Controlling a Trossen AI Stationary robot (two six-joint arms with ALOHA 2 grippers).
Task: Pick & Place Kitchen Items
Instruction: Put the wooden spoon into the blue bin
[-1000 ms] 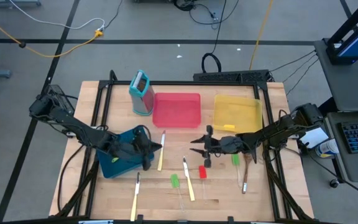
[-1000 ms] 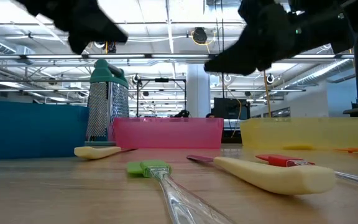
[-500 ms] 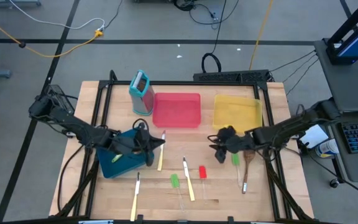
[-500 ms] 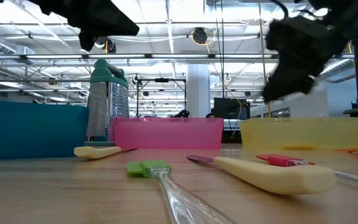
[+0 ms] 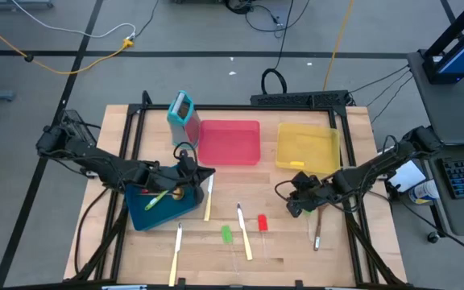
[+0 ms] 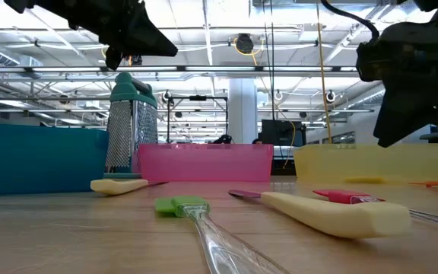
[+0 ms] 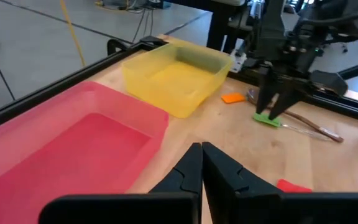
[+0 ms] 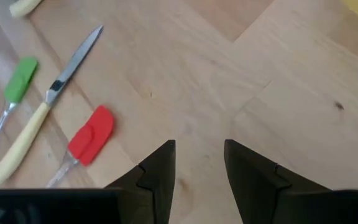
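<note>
The left gripper (image 5: 202,174) hangs over the blue tray's (image 5: 139,216) edge at about nine o'clock on the table, its fingers (image 7: 199,163) pressed together with nothing between them. Inside that tray lies a green-handled utensil (image 5: 156,200), slanted, beside a small reddish piece whose shape cannot be made out from above.

The right gripper (image 5: 295,205) sits low at about four o'clock, just below the yellow tray (image 5: 307,146), jaws parted with bare wood showing between the fingers (image 8: 158,168) (it holds nothing). In the left wrist view it stands right over a green spatula (image 7: 268,119) with a clear handle; whether it touches it I cannot tell.

Items loose on the table:
- a cream-handled knife (image 5: 209,198) just beside the blue tray, toward the centre
- a second cream-handled knife (image 5: 243,232) at six o'clock, with a red spatula (image 5: 262,223) just right of it and another green spatula (image 5: 226,234) just left
- a third cream-handled knife (image 5: 175,256) at seven o'clock near the front edge
- a wooden spoon (image 5: 318,225) at four o'clock, beside the right gripper
- an orange piece (image 7: 232,98) close against the yellow tray

The red tray (image 5: 229,142) and teal grater (image 5: 183,119) stand at twelve and eleven o'clock
</note>
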